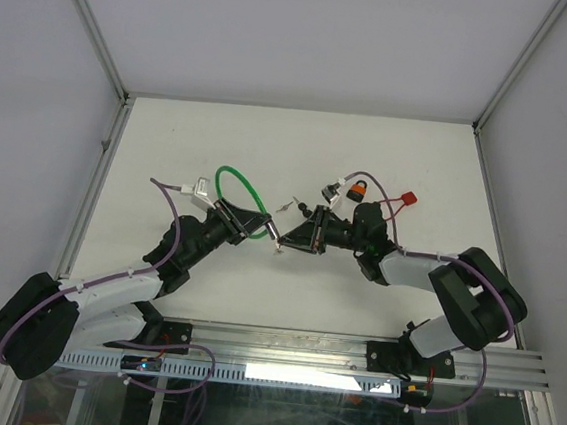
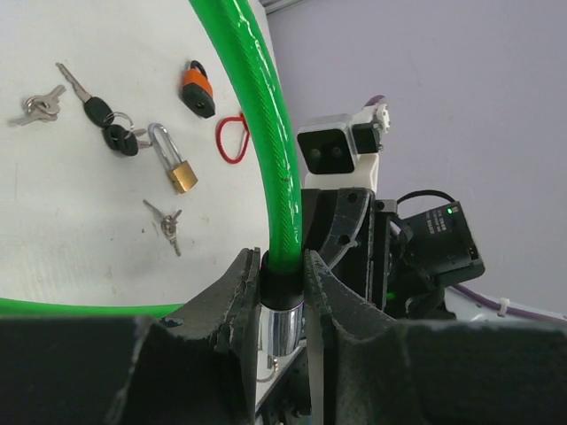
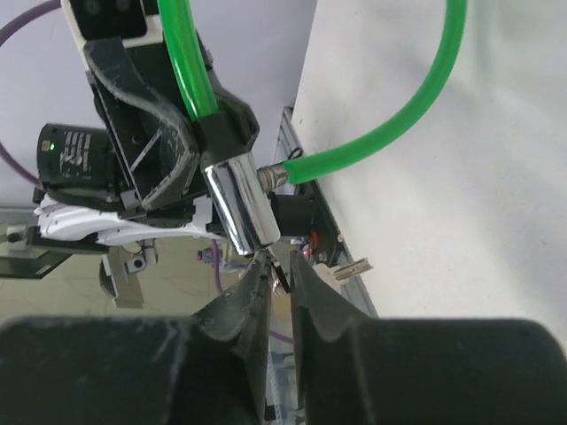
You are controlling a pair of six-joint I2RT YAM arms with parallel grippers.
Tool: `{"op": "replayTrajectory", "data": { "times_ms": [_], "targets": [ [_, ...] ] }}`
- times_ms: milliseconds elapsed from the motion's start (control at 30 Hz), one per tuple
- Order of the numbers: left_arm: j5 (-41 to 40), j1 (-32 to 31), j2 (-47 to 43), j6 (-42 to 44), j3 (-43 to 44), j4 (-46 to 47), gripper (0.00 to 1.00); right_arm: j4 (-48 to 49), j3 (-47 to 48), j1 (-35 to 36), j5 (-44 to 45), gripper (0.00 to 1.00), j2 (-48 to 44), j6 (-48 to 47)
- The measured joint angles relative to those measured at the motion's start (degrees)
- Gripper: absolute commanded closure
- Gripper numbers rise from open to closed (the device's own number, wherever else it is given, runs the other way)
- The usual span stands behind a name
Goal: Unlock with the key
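A green cable lock [image 1: 231,173] loops over the table's middle. My left gripper [image 2: 285,282] is shut on the lock's black collar, just above its chrome cylinder [image 2: 283,326], and holds it off the table. In the right wrist view the chrome cylinder [image 3: 239,208] points down at my right gripper [image 3: 278,268]. A small dark key [image 3: 281,275] sticks out of the cylinder's end between the jaws. They stand a narrow gap apart, and the right finger is clear of the key. A second silver key [image 3: 353,268] hangs beside it. In the top view both grippers meet at the centre [image 1: 279,240].
Behind the lock lie a brass padlock [image 2: 177,165], an orange padlock [image 2: 198,88], a red loop [image 2: 232,138], black-headed keys [image 2: 110,124], a silver key bunch [image 2: 37,106] and two small keys [image 2: 168,221]. The table's metal rail [image 3: 310,212] runs along its edge.
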Motion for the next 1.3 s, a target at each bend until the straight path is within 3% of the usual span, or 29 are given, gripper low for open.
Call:
{"op": "replayTrajectory", "data": {
  "times_ms": [300,467,633,833,1133,1300],
  "targets": [
    [-4.6,-2.4,-0.7,-0.9,5.5,-13.3,1.0,-17.0,0.4,-1.1,7.6,0.5,-10.4,-13.0],
    [-5.8,-3.0,1.2,-0.9,10.5,-19.8,1.0,-25.7,2.3,-0.4,11.7,0.43,-18.5,-25.7],
    [-7.1,-3.0,2.8,-1.5,12.1,-24.3,1.0,-30.9,3.0,4.7,18.0,0.43,-24.1,-41.5],
    [-7.6,-3.0,3.9,-1.9,14.0,-27.5,1.0,-30.3,0.0,11.3,24.9,0.47,-28.2,-58.3],
    [-7.7,-3.0,5.1,-3.9,15.5,-30.2,1.0,-19.5,-6.9,20.9,35.0,0.52,-23.6,-81.9],
    [-7.7,-3.0,5.5,-4.8,16.1,-31.1,1.0,-11.0,-8.5,24.6,41.3,0.59,-18.9,-89.5]
  ]
}}
